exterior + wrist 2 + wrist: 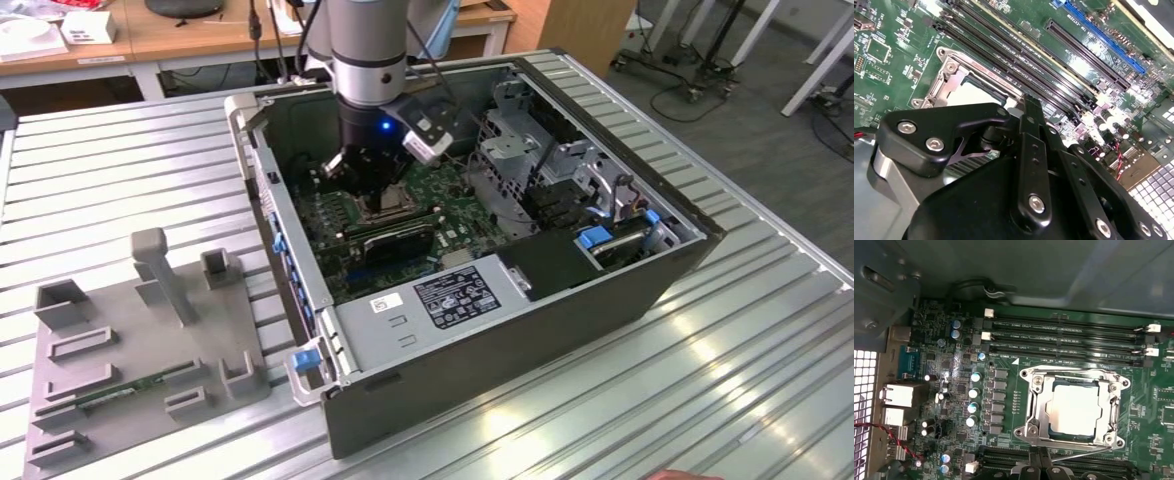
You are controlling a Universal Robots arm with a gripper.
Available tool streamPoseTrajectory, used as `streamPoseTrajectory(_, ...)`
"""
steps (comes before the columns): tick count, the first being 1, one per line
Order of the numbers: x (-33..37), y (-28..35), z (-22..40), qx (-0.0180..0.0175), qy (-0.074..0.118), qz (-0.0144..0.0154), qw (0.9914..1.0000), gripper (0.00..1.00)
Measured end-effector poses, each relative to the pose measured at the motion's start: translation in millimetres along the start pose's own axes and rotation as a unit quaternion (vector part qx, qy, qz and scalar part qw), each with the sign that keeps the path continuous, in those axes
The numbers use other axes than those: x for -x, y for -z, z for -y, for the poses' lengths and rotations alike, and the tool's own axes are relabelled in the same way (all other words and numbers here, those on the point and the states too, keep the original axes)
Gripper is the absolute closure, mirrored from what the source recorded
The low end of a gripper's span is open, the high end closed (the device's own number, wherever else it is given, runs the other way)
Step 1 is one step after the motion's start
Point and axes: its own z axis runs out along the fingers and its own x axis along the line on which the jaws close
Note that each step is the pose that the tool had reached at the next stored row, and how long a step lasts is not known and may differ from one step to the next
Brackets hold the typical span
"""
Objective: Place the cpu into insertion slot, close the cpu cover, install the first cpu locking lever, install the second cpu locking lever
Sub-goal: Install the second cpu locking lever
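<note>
In the exterior view, the arm comes down from the upper middle of the frame into an open computer case that lies on a slatted metal table. The gripper hangs low over the green motherboard, just above the insertion slot, which shows as a small silvery-rimmed square under it. A grey fixture sits in the lower left of the frame, well apart from the case.

In the second wrist view, the gripper is seen from behind its black linkage. The claw looks closed, with nothing visibly held. Just past its tip lies the insertion slot, where the cpu shows as a pale square. Long black memory slots run beside the socket.

In the first wrist view, the cpu sits flat inside the insertion slot. The cpu cover lies down around it, and the chip's dull metal top shows through the cover's window. A thin silvery lever runs along the socket edge nearest the gripper, whose tip is close to that lever. Whether they touch cannot be told. Memory slots lie on the socket's far side.
</note>
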Motion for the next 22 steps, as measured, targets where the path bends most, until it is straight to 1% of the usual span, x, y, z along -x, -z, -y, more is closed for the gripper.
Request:
streamPoseTrajectory(11,-5.8,-4.6,-0.6,0.0,0.0,0.0,1.0,0.89)
streamPoseTrajectory(18,-6.7,-6.6,-0.7,0.0003,0.0,0.0001,1.0,0.89)
streamPoseTrajectory(22,-7.3,-8.7,-0.8,0.0003,0.0,0.0,1.0,0.89)
